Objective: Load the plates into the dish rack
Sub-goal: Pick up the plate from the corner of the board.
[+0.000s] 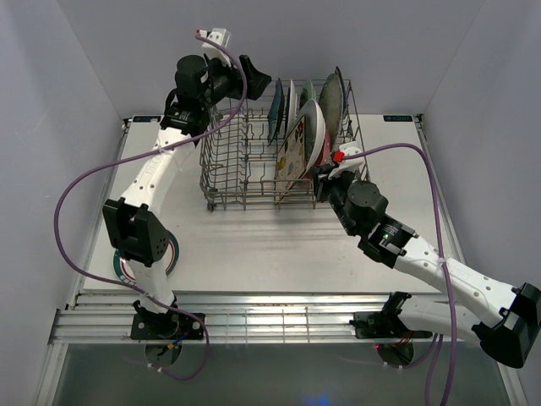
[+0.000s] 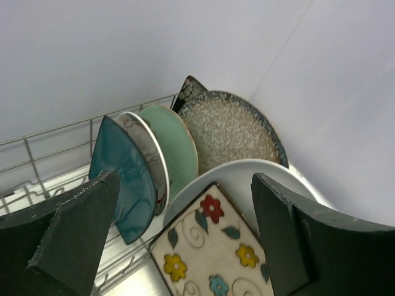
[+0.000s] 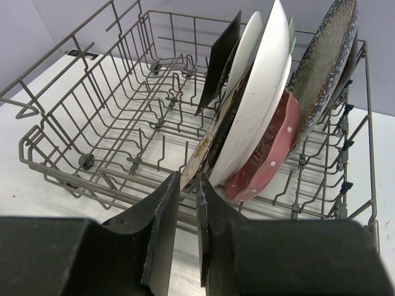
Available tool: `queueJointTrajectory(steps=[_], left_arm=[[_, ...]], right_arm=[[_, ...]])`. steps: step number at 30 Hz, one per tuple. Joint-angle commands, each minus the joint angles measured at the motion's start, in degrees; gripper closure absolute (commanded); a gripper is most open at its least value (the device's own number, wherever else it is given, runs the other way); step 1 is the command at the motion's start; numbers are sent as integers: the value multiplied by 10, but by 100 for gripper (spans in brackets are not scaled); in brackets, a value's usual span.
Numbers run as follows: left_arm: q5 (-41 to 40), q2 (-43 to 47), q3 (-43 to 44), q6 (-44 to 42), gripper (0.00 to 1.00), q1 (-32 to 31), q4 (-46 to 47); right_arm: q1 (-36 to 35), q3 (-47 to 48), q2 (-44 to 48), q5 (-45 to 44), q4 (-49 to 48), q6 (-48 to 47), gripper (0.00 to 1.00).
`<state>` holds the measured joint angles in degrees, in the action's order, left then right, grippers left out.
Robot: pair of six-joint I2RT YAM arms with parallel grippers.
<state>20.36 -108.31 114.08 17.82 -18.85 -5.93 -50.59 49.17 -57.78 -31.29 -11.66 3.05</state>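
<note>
White table (image 1: pixel 254 254): carries the rack and both arm bases at its near edge.
Grey wire dish rack (image 1: pixel 232 169): stands at the middle of the table's far edge; tall sides, upright tines; left half bare, plates on edge in the right half.
Left arm: raised high from the near-left corner, elbow low, forearm climbing to the rack's far-left corner.
Left gripper (image 1: pixel 258 74): hangs above the rack's far rim, jaws spread wide, nothing between them.
Right arm: stretched low from the near-right corner towards the rack's near-right corner.
Right gripper (image 3: pixel 188 182): tips at the rack's near wall, jaws drawn to a narrow slit; whether they pinch a wire cannot be made out.
Big white plate (image 2: pixel 247 176): plain, mid-row, partly covered by the floral one.
Speckled plate (image 2: pixel 228 132): grey-brown, dark rim, far right; a dark patterned edge (image 2: pixel 190 86) shows behind it.
Mint green plate (image 2: pixel 176 148): round, mostly overlapped.
White rimmed plate (image 2: pixel 148 148): only a sliver shows.
Teal square plate (image 2: pixel 123 179): leftmost of the row.
Floral square plate (image 2: pixel 210 246): cream, coloured flowers, nearest the rack's near wall.
Pink dotted plate (image 3: pixel 265 154): lower part visible only.
Ringed plate (image 1: pixel 175 254): flat at the table's near-left corner, mostly hidden by the left arm.
</note>
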Motion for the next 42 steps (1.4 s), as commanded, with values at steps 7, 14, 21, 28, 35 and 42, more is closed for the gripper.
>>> queueJointTrajectory(steps=[7, 14, 21, 28, 35, 42], left_arm=[[-16, 209, -176, -94, 2, 12, 55], [-64, 333, -298, -164, 2, 13, 104], [-53, 408, -366, -219, 2, 13, 64], [-62, 487, -436, -274, 2, 13, 27], [-88, 554, -503, -332, 2, 13, -22], [-113, 613, -570, -371, 2, 13, -54]], right_arm=[[4, 3, -3, 3, -13, 6, 77], [4, 6, -6, 7, -13, 6, 77], [4, 7, -9, 7, -13, 5, 77], [5, 8, -13, 8, -11, 6, 77], [4, 7, -15, 7, -8, 5, 77], [4, 5, -10, 11, -6, 8, 77]])
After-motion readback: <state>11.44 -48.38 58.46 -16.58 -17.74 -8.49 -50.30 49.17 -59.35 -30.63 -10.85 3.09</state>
